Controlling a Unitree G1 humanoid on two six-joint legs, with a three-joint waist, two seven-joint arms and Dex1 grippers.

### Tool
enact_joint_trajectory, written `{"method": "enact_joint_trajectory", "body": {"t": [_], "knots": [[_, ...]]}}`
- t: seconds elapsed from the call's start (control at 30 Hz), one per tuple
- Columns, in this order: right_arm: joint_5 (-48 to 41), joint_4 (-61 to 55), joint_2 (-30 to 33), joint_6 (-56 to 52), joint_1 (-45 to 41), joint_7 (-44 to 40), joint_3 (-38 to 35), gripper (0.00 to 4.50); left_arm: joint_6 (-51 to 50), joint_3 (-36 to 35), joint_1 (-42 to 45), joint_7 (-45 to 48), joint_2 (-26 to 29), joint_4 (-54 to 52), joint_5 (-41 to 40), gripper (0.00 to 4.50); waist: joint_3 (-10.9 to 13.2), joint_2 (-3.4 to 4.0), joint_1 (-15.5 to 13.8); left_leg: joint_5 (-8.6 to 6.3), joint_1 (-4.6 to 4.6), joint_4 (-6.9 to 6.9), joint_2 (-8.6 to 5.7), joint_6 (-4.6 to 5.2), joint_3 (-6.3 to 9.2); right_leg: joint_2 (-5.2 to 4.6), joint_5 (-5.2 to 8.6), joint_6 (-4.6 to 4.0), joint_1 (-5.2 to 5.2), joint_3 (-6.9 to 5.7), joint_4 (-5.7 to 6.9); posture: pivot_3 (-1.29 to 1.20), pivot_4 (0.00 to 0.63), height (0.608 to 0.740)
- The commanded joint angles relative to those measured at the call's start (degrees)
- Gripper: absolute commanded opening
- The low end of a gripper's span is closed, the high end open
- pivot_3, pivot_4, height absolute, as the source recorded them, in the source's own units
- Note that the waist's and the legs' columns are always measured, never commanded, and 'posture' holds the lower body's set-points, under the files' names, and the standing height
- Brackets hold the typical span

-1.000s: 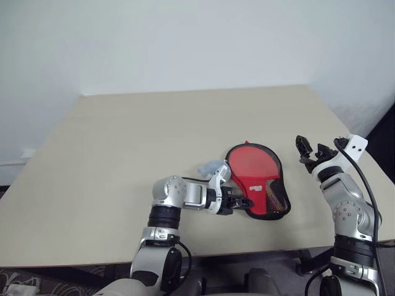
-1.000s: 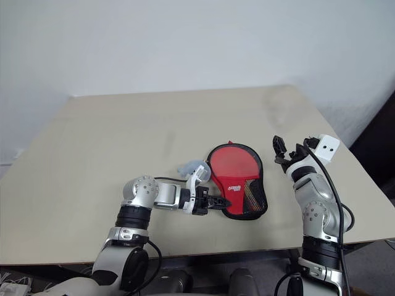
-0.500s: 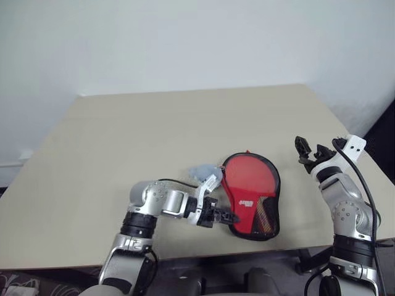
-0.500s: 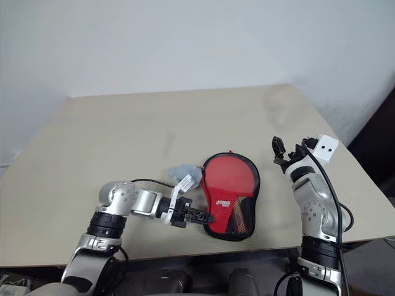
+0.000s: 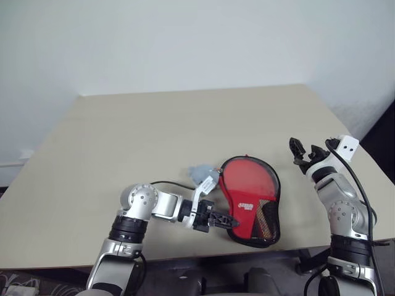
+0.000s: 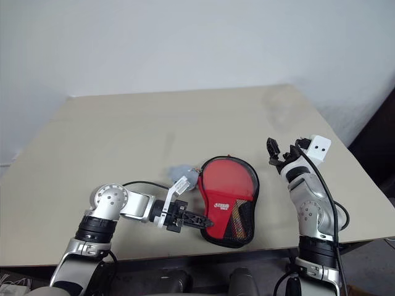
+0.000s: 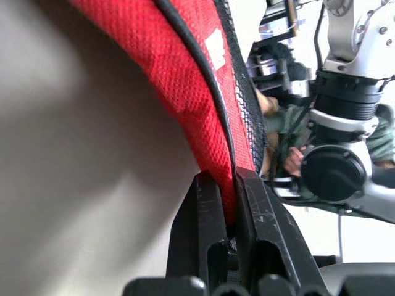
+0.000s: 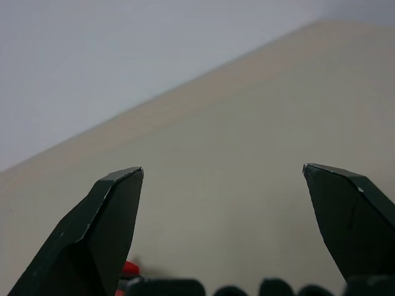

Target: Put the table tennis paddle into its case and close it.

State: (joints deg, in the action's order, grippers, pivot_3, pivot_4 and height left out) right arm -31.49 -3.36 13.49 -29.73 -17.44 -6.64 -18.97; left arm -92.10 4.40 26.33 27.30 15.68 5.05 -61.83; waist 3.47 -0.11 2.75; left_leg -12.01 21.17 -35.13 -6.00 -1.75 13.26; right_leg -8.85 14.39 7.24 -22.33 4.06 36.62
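My left gripper (image 5: 223, 220) is pressed together on the black-edged rim of the case (image 5: 252, 198), at its lower near side; the left wrist view shows red fabric and the black edge clamped between my fingers (image 7: 203, 213). The case lies flat on the table (image 5: 123, 135) near the front edge, its red face up and the dark striped part toward me. I cannot make out the table tennis paddle separately; I judge it to be inside the case, since no bat lies on the table. A grey plush charm (image 5: 199, 172) rests just beside the case's far left edge. My right gripper (image 5: 307, 151) hangs spread wide above the table to the right of the case, holding nothing.

Assessment of the step: I am working the rim to close the case. I should keep the pinch firm, pull along the edge line instead of lifting, and bring the right gripper down to pin the case, as it slides readily.

Against the frame of a second ago: the case has been dragged and turned, now sitting nearer the front edge, and my left arm has swung outward to the left. The right gripper has barely moved.
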Motion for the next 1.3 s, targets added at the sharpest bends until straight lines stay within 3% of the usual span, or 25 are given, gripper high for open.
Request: {"method": "enact_joint_trajectory", "body": {"t": [0.03, 0.23, 0.4, 0.5, 0.6, 0.7, 0.9, 1.07, 1.3], "knots": [[-0.17, -1.29, 0.44, 0.02, -1.28, -0.48, -0.13, 4.50, -0.40, -0.86, -0.20, -3.36, -0.22, -0.45, -6.48, 0.55, 0.00, 0.00, 0.00, 0.00, 0.00, 0.00, 0.00, 0.00, 0.00, 0.00, 0.00, 0.00, 0.00, 0.00, 0.00, 0.00, 0.000, 0.740], [0.30, -1.75, 0.73, -0.14, -0.62, -0.55, 0.00, 4.50, -0.40, -0.51, -1.50, -7.75, 0.73, -1.58, -10.90, 2.44, 0.00, 0.00, -0.01, 0.00, 0.00, 0.00, 0.00, 0.00, -0.01, 0.00, 0.00, 0.00, 0.00, 0.02, 0.00, 0.00, 0.000, 0.740], [0.31, -1.93, 1.14, -0.85, -0.41, -0.68, -0.06, 4.50, -0.40, -4.18, -0.86, -9.85, 1.51, -2.80, -9.32, 4.16, 0.00, 0.00, -0.03, 0.00, 0.00, -0.01, 0.00, 0.00, -0.02, 0.00, 0.00, -0.01, 0.00, 0.02, 0.01, 0.00, 0.000, 0.740], [-0.06, -2.03, 1.70, -1.44, -0.77, -1.14, -0.25, 4.50, 1.88, -1.02, -1.40, -5.57, 7.74, -8.04, -4.81, 4.16, -0.01, 0.01, 0.04, 0.00, 0.00, 0.00, 0.00, 0.00, -0.02, 0.01, -0.01, -0.02, -0.01, 0.01, 0.01, 0.00, 0.000, 0.740], [-1.86, -2.90, 2.78, -3.10, -1.05, -4.28, 0.46, 4.50, 11.18, 8.51, -4.59, 1.15, 17.75, -15.99, 4.78, 4.16, -0.03, 0.07, 0.21, -0.03, -0.02, 0.08, 0.05, -0.05, -0.15, 0.01, -0.02, -0.08, -0.08, 0.07, 0.03, 0.00, 0.000, 0.740], [-4.02, -5.23, 4.03, -4.40, -1.14, -9.63, 2.30, 4.50, 19.10, 9.00, -7.26, 6.36, 20.29, -18.04, 8.19, 4.16, 0.01, 0.23, 0.16, -0.05, -0.15, 0.15, 0.07, -0.06, -0.30, 0.02, -0.04, -0.13, 0.02, 0.16, -0.03, 0.00, 0.000, 0.740], [-2.80, -2.37, 6.25, -4.85, -4.90, -14.67, 5.55, 4.50, 37.70, 8.84, -8.86, 8.77, 13.32, -20.68, 17.17, 4.16, 0.06, 0.24, -0.49, -0.06, -0.04, 0.01, 0.08, -0.05, -0.29, 0.02, -0.04, -0.12, 0.02, 0.12, -0.06, 0.00, 0.000, 0.740], [-1.31, 2.45, 6.23, -4.16, -9.96, -17.05, 7.56, 4.50, 46.01, 14.43, -6.53, 9.75, 6.73, -16.08, 26.08, 4.16, 0.05, 0.18, -1.04, -0.06, -0.01, -0.02, 0.05, -0.02, -0.27, 0.01, -0.06, -0.11, 0.01, 0.12, -0.07, 0.00, 0.000, 0.740], [0.48, 6.53, 4.94, -3.63, -14.46, -19.85, 10.50, 4.50, 56.81, 21.59, -3.16, 12.55, 1.73, -9.17, 37.92, 4.16, 0.05, 0.19, -1.05, -0.06, 0.00, -0.05, 0.05, -0.01, -0.25, 0.01, -0.07, -0.10, 0.03, 0.10, -0.07, 0.00, 0.000, 0.740]]}}
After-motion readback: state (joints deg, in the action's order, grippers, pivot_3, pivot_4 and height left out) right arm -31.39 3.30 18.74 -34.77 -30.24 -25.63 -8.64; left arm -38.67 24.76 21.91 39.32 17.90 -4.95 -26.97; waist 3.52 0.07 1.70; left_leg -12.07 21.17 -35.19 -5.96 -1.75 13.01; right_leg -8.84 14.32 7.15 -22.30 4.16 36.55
